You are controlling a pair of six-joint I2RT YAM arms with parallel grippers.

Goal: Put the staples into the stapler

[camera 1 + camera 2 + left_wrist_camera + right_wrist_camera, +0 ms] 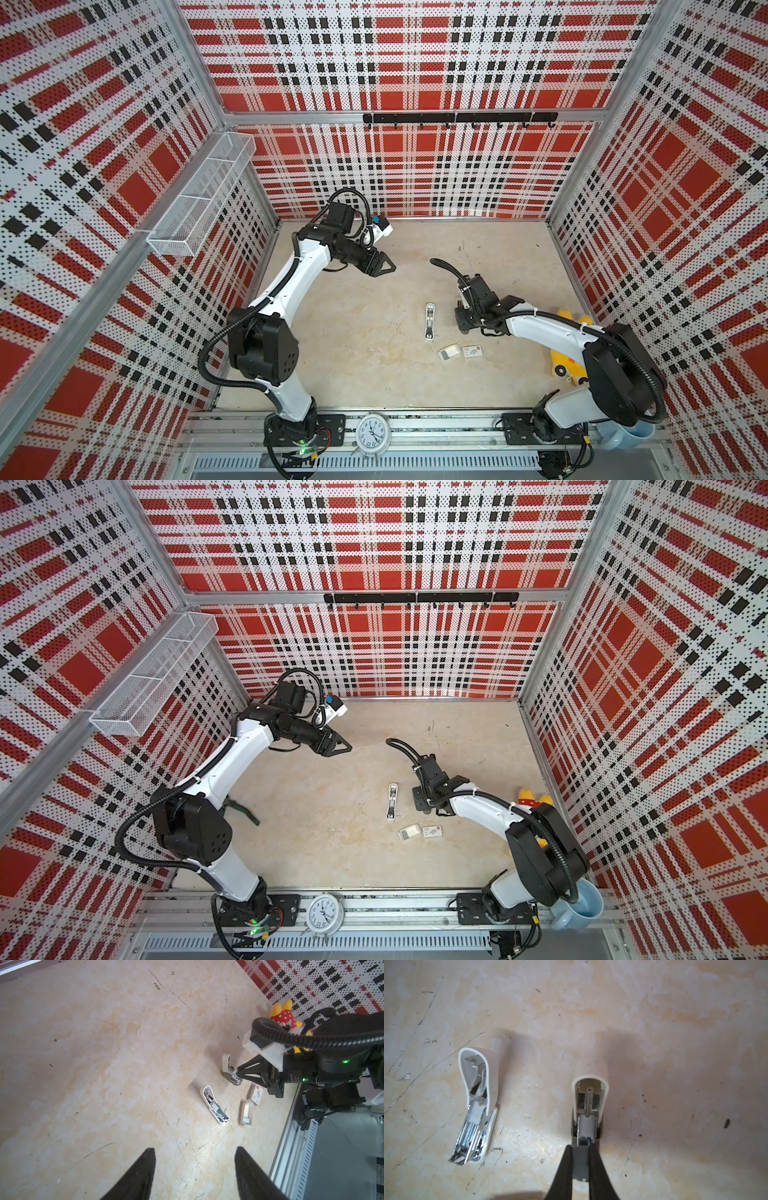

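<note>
Two staplers lay open: the white stapler [477, 1084] loose, the beige stapler [589, 1093] with a strip of staples held at its open channel by the nearly shut right gripper [580, 1147], probably for loading. Staples [246, 1120] sat in their tray [242, 1112] just nearer; the left gripper [388, 266] hung half-open, empty.

Two staplers: white stapler [477, 1109], beige stapler [589, 1093]; one staple tray [242, 1110]; one box sleeve [256, 1095]; one alarm clock [372, 432]; one mug [586, 904]; one wire basket [208, 183]

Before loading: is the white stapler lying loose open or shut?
Open: the white stapler has its top swung back, exposing the metal channel.
</note>
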